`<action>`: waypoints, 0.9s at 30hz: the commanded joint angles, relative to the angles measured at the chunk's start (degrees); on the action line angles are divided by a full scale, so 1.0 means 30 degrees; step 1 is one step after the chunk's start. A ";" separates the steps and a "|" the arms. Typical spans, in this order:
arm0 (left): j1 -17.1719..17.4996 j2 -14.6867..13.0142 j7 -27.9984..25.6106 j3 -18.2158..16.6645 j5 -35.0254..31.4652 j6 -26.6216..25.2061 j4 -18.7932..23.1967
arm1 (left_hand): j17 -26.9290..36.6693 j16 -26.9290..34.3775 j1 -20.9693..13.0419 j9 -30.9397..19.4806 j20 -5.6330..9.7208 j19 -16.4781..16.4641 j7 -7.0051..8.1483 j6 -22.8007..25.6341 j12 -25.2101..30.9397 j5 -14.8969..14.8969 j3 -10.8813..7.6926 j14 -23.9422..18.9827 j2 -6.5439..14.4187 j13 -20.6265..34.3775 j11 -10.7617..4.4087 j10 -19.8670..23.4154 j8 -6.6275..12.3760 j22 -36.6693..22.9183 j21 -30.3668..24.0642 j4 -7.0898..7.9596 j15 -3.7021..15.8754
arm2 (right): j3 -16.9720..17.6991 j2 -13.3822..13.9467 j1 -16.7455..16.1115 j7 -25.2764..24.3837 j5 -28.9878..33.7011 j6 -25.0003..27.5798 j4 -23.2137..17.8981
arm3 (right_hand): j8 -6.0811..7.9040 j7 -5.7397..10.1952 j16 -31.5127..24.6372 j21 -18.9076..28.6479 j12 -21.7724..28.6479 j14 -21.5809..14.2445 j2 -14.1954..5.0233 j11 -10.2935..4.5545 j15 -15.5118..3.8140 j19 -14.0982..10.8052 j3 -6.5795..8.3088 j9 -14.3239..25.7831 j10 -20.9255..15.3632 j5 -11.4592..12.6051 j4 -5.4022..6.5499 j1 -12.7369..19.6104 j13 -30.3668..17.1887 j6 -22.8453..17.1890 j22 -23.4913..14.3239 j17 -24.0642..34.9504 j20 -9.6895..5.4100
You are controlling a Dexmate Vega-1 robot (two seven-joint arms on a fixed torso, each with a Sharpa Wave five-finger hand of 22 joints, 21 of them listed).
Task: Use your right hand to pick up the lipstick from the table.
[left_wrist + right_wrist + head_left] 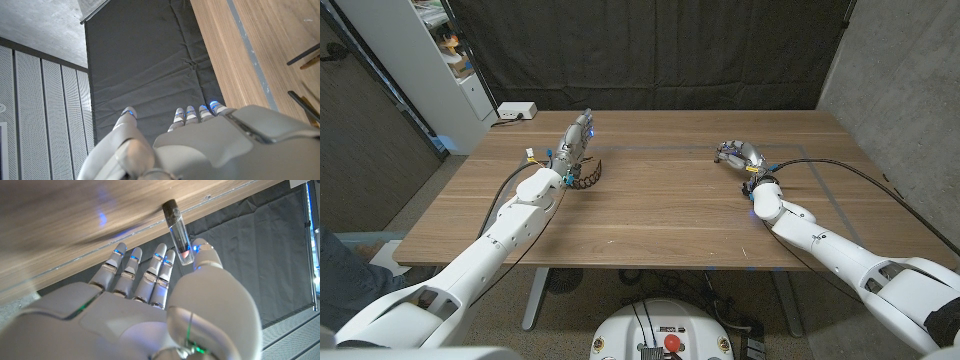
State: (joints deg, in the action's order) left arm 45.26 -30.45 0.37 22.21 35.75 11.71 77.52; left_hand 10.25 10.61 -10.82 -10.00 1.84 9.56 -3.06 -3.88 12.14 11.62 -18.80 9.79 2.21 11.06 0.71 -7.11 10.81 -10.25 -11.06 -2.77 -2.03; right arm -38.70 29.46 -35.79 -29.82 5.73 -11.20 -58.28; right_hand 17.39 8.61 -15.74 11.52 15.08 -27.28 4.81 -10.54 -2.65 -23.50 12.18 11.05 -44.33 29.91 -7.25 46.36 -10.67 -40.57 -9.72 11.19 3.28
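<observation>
The lipstick (178,232) is a slim tube with a clear cap and a black base, a red tip showing inside. Its black base touches the wooden table (60,215) and its clear end sits between the thumb and the nearest finger of my right hand (150,285), which has yet to close on it. In the head view my right hand (740,155) is on the table's right half, and the lipstick is hidden behind it. My left hand (577,140) is held edge-down above the table at the left rear, fingers straight, holding nothing; its back also fills the lower left wrist view (200,145).
A black cable loop (588,176) lies beside my left wrist. A white box (515,111) sits at the table's back left corner, beside a white shelf unit (430,60). A dark curtain (650,50) hangs behind. A person's leg (345,270) shows at the lower left.
</observation>
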 commanded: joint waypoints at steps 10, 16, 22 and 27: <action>-0.0220 0.0042 0.0305 0.0033 0.0099 0.0017 -0.0435 | 0.0040 0.0053 -0.0029 -0.0090 -0.0009 0.2127 -0.0028 0.0044 0.0005 -0.0002 0.0009 0.0666 0.0240 0.0024 -0.0035 0.0036 0.0010 -0.0041 -0.0091 -0.0092 -0.0088 | -0.0191 -0.0572 0.0303 -0.0961 0.0242 0.0082 0.0869 | 0.0300 0.0321 -0.0125 0.0048 0.0307 -0.1243 -0.0289 -0.0448 -0.1439 -0.0384 0.0049 0.0013 -0.1580 0.0030 0.0121 0.0412 -0.0072 -0.1690 -0.0100 0.0051 -0.0102; -0.0262 0.0096 0.0299 0.0034 0.0124 0.0011 -0.0588 | 0.0040 0.0051 -0.0028 -0.0090 -0.0023 0.2136 -0.0032 0.0053 0.0003 -0.0002 0.0012 0.0667 0.0248 0.0024 -0.0028 0.0032 0.0012 -0.0041 -0.0090 -0.0103 -0.0097 | -0.0291 -0.0742 0.0449 -0.1198 0.0284 0.0265 0.1120 | 0.0369 0.0425 -0.0136 0.0058 0.0349 -0.1615 -0.0342 -0.0494 -0.1362 -0.0480 0.0050 0.0006 -0.2028 -0.0009 0.0149 0.0450 -0.0078 -0.2225 -0.0107 0.0053 -0.0070; -0.0337 0.0167 0.0256 0.0053 0.0117 -0.0018 -0.0740 | 0.0040 0.0051 -0.0027 -0.0090 -0.0034 0.2145 -0.0036 0.0076 -0.0002 -0.0002 0.0016 0.0666 0.0256 0.0025 -0.0065 0.0019 0.0019 -0.0041 -0.0089 -0.0115 -0.0091 | -0.0366 -0.0951 0.0571 -0.1535 0.0303 0.0510 0.1325 | 0.0383 0.0603 -0.0176 0.0069 0.0436 -0.2011 -0.0412 -0.0509 -0.1374 -0.0563 0.0037 0.0007 -0.2561 -0.0049 0.0212 0.0426 -0.0097 -0.2574 -0.0117 0.0076 0.0003; -0.0494 0.0264 0.0349 0.0124 0.0081 0.0022 -0.0963 | 0.0040 0.0051 -0.0027 -0.0090 -0.0035 0.2143 -0.0056 0.0074 0.0006 -0.0002 0.0019 0.0663 0.0264 0.0025 -0.0057 0.0043 0.0017 -0.0041 -0.0091 -0.0123 -0.0089 | -0.0419 -0.1040 0.0659 -0.1729 0.0289 0.0586 0.1474 | 0.0521 0.0949 -0.0196 0.0063 0.0523 -0.2354 -0.0507 -0.0548 -0.1426 -0.0613 0.0067 0.0019 -0.3098 -0.0086 0.0227 0.0499 -0.0123 -0.3249 -0.0124 0.0130 0.0043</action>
State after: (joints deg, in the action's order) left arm 44.50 -30.18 1.15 22.28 36.05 11.64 75.79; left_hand 10.25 10.61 -10.59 -10.00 1.84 9.56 -3.06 -3.88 12.14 11.62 -18.56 9.79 2.44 11.06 0.71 -7.11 10.81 -10.25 -11.06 -3.00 -2.03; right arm -39.55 27.18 -34.51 -33.45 6.48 -10.17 -55.04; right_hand 18.52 11.27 -15.74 11.52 16.21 -33.44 3.91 -12.17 -3.07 -24.83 12.11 10.89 -52.76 29.80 -6.86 47.26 -10.81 -49.36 -10.02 11.34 3.38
